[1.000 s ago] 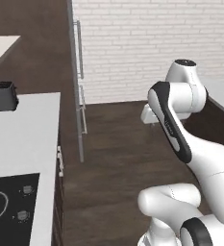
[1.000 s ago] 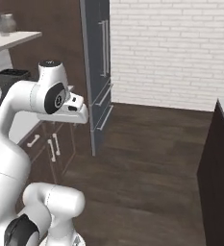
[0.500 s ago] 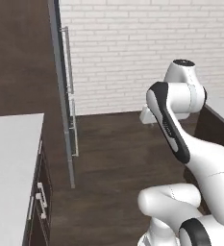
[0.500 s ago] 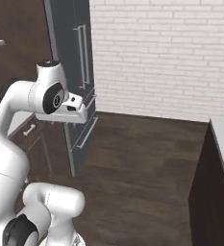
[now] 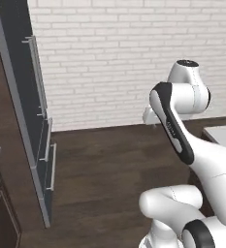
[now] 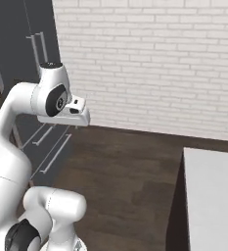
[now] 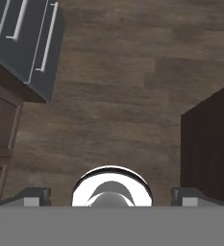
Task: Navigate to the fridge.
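Fingertips sit far apart at the bottom of the hand view, nothing between them; gripper open and empty, aimed down at the dark wood floor. The fridge sits at upper left there, lower drawer handles visible.

Left base view: fridge now stands at the left edge, seen nearly edge-on. One second ago a counter with cooktop filled this side; that has dropped out of frame, so the base has driven and turned, not the objects.

Right base view: fridge occupies the upper left, larger and more face-on than before. White brick wall beyond. Judgement: approach well advanced; some closing and squaring remains.
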Robot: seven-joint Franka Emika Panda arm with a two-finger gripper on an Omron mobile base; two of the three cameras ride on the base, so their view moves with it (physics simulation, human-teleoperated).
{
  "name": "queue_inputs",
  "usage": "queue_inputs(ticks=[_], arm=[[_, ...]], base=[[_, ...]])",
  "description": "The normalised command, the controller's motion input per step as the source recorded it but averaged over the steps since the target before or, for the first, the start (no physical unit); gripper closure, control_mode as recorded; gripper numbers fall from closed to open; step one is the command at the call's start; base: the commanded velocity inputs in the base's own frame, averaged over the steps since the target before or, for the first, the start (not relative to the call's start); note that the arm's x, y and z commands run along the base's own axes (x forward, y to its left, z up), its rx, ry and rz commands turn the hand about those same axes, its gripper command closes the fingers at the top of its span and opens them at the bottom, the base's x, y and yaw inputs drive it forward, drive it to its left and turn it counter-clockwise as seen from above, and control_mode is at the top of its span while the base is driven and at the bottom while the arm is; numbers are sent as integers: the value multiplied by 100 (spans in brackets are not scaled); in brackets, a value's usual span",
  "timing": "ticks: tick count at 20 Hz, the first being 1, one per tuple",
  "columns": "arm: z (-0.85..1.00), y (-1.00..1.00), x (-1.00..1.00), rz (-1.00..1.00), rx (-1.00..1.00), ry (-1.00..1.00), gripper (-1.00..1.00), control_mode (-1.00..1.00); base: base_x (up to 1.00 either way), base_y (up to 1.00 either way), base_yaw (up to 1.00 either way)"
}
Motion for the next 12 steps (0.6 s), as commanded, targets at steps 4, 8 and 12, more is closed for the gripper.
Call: queue_inputs(ticks=[4,8,12], arm=[[0,0,0,0,0,0,-100,100],[0,0,0,0,0,0,-100,100],[0,0,0,0,0,0,-100,100]], base=[[100,-25,3],[100,0,11],[100,0,21]])
